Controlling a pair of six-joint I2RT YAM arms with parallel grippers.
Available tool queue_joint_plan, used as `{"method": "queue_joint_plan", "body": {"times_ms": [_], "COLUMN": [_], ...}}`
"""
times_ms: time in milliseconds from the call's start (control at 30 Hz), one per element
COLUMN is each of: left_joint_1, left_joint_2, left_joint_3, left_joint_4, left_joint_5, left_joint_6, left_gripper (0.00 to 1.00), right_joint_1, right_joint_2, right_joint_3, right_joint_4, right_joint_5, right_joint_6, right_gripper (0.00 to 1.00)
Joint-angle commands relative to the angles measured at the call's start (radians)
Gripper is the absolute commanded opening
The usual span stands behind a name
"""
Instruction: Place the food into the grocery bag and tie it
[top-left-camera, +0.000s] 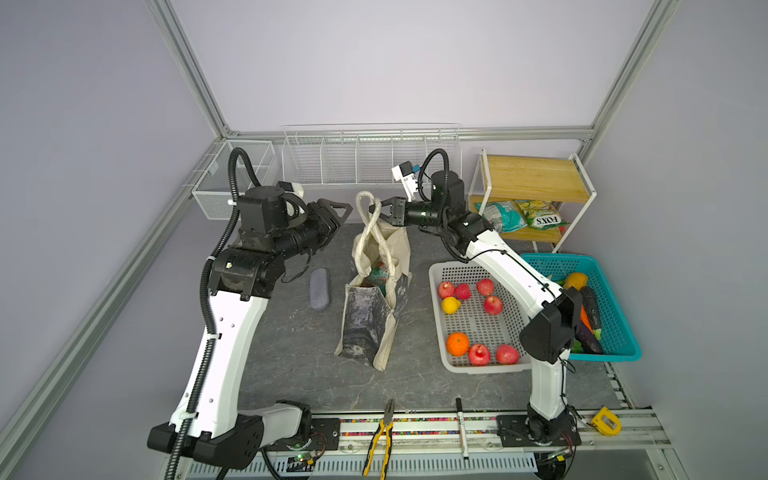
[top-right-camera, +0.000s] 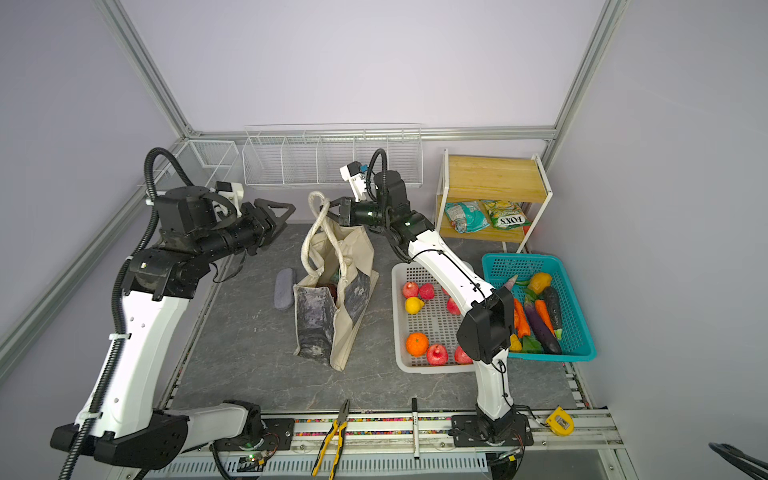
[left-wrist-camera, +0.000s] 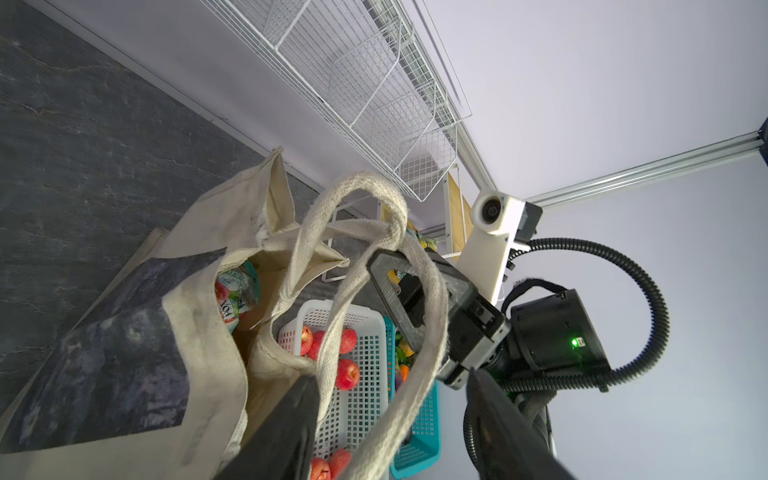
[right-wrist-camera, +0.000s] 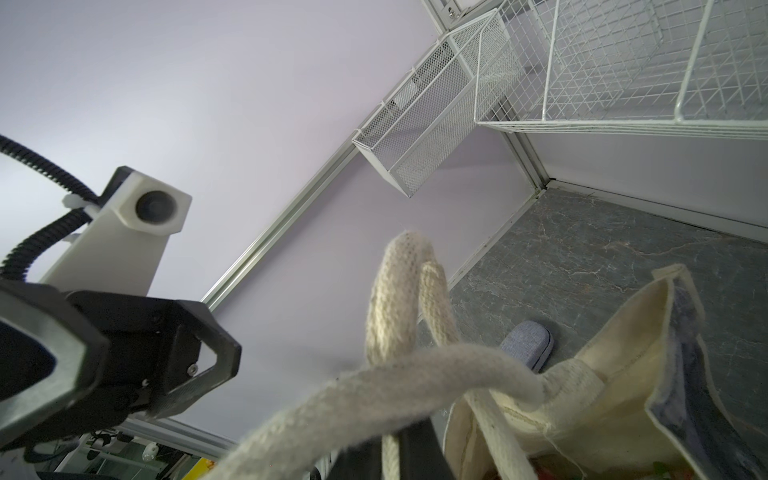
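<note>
in both top views the cream canvas tote bag with dark grey marbled panels (top-left-camera: 368, 320) (top-right-camera: 313, 316) stands at centre with colourful food (top-left-camera: 379, 270) inside. the left gripper (top-left-camera: 340, 211) hangs left of its raised cream strap handles (top-left-camera: 370, 216), and the right gripper (top-left-camera: 379, 210) is at them.

left wrist view: the left fingers (left-wrist-camera: 291, 436) are spread at the lower edge, with a strap between them. the right gripper's jaws are pressed together on a strap at centre.

right wrist view: the straps (right-wrist-camera: 399, 291) cross at lower centre.

Bright even diffuse light, faint soft shadows, fisheye-bent edges, mild blur

Looped strap handles (left-wrist-camera: 365, 183) across grocery bag (left-wrist-camera: 124, 332) mouth
</note>
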Motion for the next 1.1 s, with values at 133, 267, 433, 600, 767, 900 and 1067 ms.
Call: {"method": "queue_joint_plan", "body": {"times_ms": [133,267,433,600,767,900,1067], "left_joint_1": [0.000,-0.003,-0.007,-0.021,-0.049,-0.055,-0.064], "left_joint_2": [0.121,0.178,0.221,0.237,0.231,0.219,0.256], "left_joint_3": [0.038,0.077,0.114,0.131,0.082,0.052,0.064], "left_joint_4": [0.200,0.181,0.181,0.185,0.196,0.211,0.209], "left_joint_5": [0.082,0.075,0.089,0.113,0.130,0.122,0.109], "left_joint_6": [-0.110,-0.097,-0.096,-0.099,-0.124,-0.132,-0.132], "left_gripper": [0.57,0.57,0.57,0.57,0.56,0.57,0.47], "right_joint_1": [-0.001,0.002,0.008,0.012,0.014,0.014,0.016], "right_joint_2": [-0.093,-0.109,-0.124,-0.129,-0.133,-0.136,-0.145], "right_joint_3": [-0.026,-0.039,-0.048,-0.048,-0.050,-0.051,-0.054], "right_joint_4": [0.003,-0.019,-0.062,-0.093,-0.110,-0.114,-0.129], "right_joint_5": [-0.041,-0.040,-0.037,-0.032,-0.026,-0.024,-0.027], "right_joint_6": [-0.061,-0.075,-0.104,-0.129,-0.143,-0.148,-0.164], "right_gripper": [0.07,0.07,0.07,0.07,0.07,0.07,0.07]}}
